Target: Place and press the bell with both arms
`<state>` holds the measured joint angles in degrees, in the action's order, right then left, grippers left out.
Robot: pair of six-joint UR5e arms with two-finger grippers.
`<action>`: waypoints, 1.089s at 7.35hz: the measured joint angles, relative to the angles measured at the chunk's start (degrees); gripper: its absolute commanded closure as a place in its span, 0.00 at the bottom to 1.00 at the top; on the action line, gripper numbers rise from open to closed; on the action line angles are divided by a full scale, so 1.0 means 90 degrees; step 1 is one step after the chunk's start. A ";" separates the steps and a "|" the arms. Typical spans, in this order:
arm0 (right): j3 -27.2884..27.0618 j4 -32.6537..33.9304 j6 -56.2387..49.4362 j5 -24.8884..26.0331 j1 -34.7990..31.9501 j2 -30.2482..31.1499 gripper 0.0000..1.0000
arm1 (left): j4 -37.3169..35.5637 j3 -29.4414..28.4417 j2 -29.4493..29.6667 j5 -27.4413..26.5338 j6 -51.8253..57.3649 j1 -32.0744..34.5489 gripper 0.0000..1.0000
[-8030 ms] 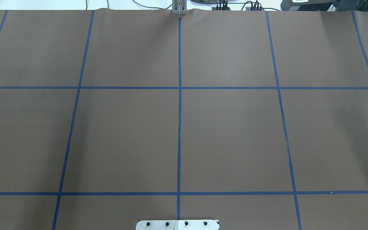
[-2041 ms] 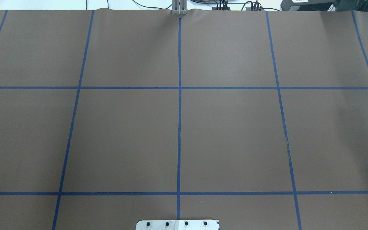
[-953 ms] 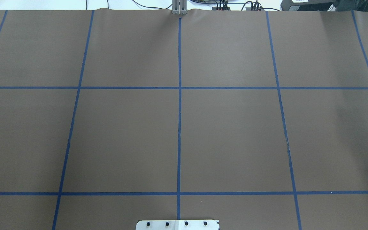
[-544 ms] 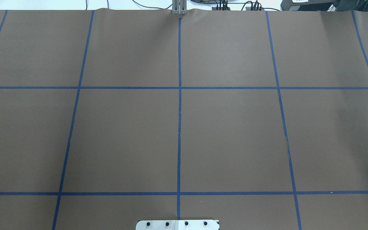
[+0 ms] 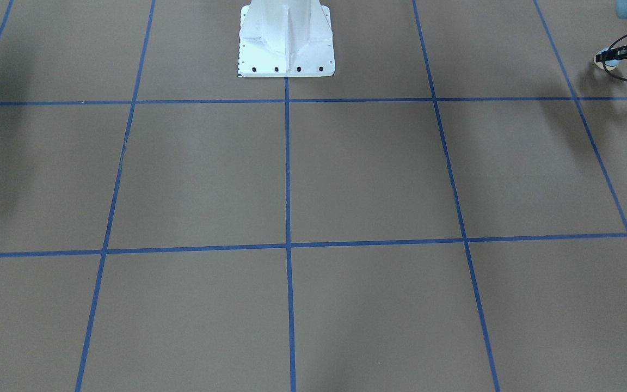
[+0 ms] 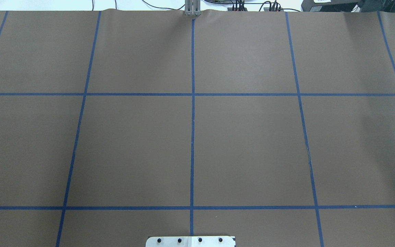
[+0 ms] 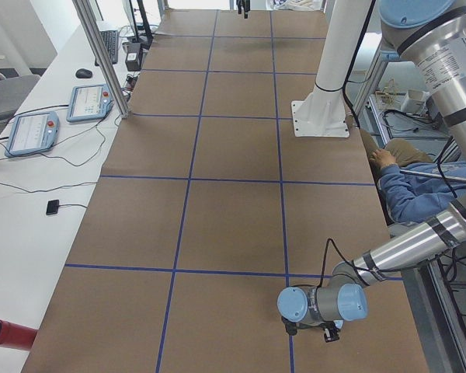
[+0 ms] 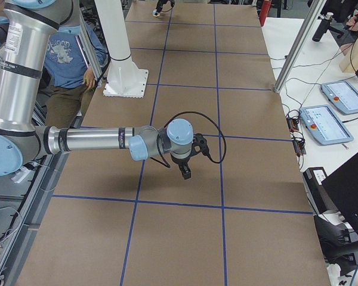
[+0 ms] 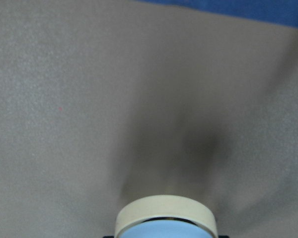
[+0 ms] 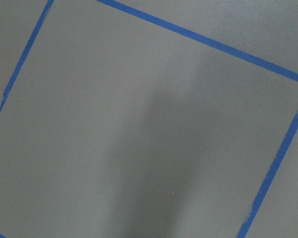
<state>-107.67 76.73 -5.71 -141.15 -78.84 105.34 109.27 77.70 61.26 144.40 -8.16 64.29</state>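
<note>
The bell (image 9: 165, 221), light-blue with a cream base, fills the bottom middle of the left wrist view, on the brown table. In the front-facing view my left gripper (image 5: 613, 54) is closing on the bell (image 5: 605, 59) at the far top right, low over the table. In the exterior left view the left gripper (image 7: 328, 334) points down near the table's near end. My right gripper (image 8: 185, 171) hangs over the table in the exterior right view and at the top edge of the exterior left view; I cannot tell if it is open or shut. The overhead view shows neither gripper.
The white bolted pedestal (image 5: 286, 41) stands at the robot's side of the brown cover (image 6: 245, 147) with its blue tape grid. A person in blue (image 7: 419, 194) sits behind the pedestal. Teach pendants (image 7: 31, 132) and cables lie on the white bench.
</note>
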 measured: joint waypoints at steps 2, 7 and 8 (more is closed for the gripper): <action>0.0000 0.0000 0.0000 -0.0013 0.0000 0.0004 0.00 | 0.0135 0.0009 -0.0029 0.0008 0.0013 -0.0011 0.91; 0.0000 0.0000 0.0009 -0.0029 0.0001 0.0003 0.00 | 0.0117 0.1056 -0.0552 0.0338 -0.0007 -0.0028 0.91; 0.0000 0.0000 0.0008 -0.0035 0.0001 0.0005 0.00 | -0.0363 0.1516 -0.0514 0.0355 -0.0015 -0.0037 0.91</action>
<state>-107.67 76.73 -5.64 -141.46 -78.84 105.38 106.00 91.35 56.63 147.60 -8.29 63.96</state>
